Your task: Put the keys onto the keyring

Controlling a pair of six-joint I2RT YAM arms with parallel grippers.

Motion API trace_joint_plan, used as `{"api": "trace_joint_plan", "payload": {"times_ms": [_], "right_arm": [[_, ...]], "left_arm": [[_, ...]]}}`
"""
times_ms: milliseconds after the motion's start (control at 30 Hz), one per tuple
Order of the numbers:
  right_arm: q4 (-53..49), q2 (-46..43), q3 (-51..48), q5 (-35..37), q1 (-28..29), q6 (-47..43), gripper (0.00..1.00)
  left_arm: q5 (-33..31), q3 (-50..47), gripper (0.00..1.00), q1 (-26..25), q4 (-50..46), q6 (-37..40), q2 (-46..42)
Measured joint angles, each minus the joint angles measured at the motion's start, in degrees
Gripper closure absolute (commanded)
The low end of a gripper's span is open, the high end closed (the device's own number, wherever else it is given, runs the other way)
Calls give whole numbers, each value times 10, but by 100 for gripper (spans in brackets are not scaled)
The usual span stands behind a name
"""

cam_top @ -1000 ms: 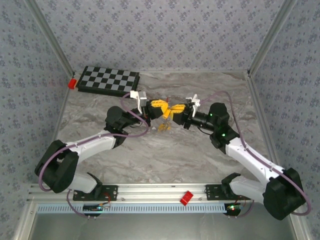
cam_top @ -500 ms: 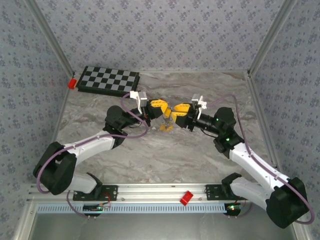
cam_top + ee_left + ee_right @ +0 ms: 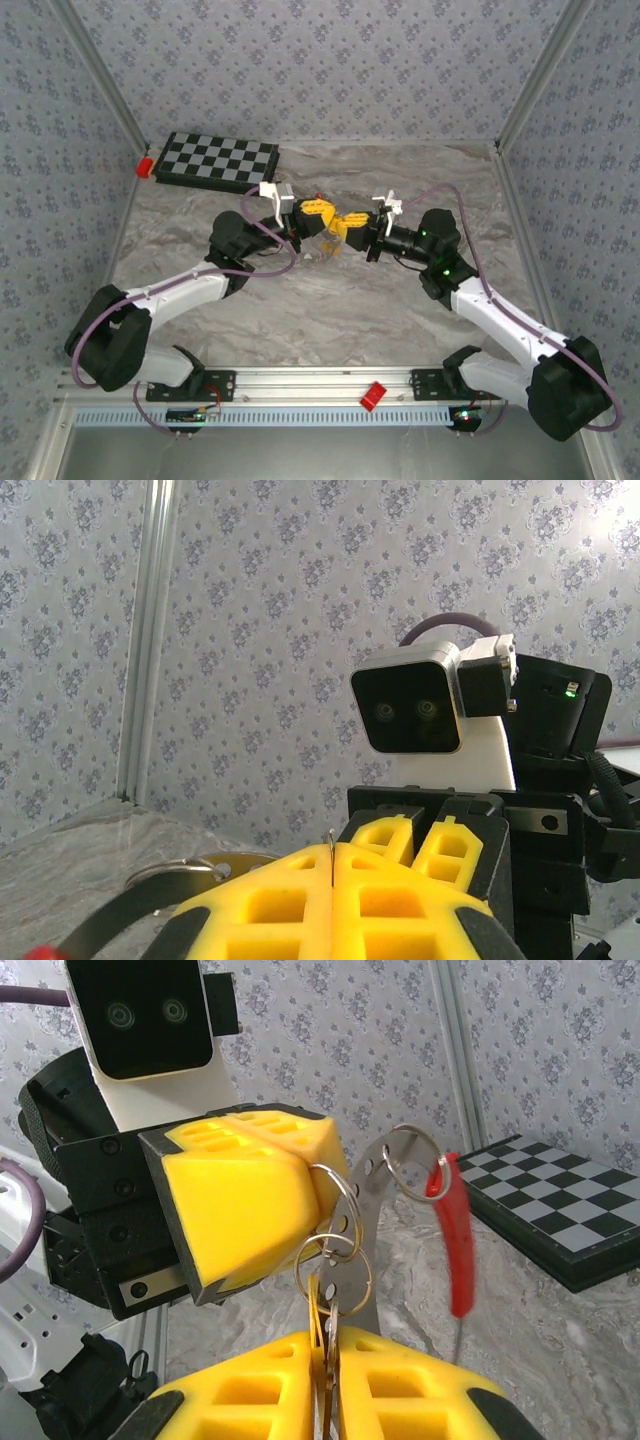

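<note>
- The right gripper (image 3: pixel 324 1360) is slightly open around the keys (image 3: pixel 320 1320), which hang between its yellow fingers (image 3: pixel 250 1400).
- The keyring (image 3: pixel 453 1225) is pinched in the clamped left gripper (image 3: pixel 318 1185) just above the keys, its red arc hanging to one side.
- Both grippers are held tip to tip above the middle of the table (image 3: pixel 330 320).
- A chessboard (image 3: pixel 218 160) is seen at the far left corner, a red block (image 3: pixel 145 165) beside it.
</note>
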Motion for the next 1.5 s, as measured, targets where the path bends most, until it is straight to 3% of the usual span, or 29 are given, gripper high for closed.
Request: {"api": "trace_joint_plan", "payload": {"times_ms": [567, 733, 800, 1200, 1500], "right_arm": [[20, 19, -9, -20, -12, 9, 81], [16, 23, -14, -30, -7, 6, 69], [8, 22, -16, -33, -6, 4, 68], [-21, -88, -25, -41, -31, -13, 72], [14, -33, 18, -67, -49, 19, 75]], "left_arm": [[-4, -7, 100, 0, -15, 11, -17], [-4, -7, 100, 0, -17, 11, -17], [-4, -7, 100, 0, -17, 11, -17], [-4, -8, 100, 0, -14, 10, -17], [9, -8, 100, 0, 17, -9, -9]]}}
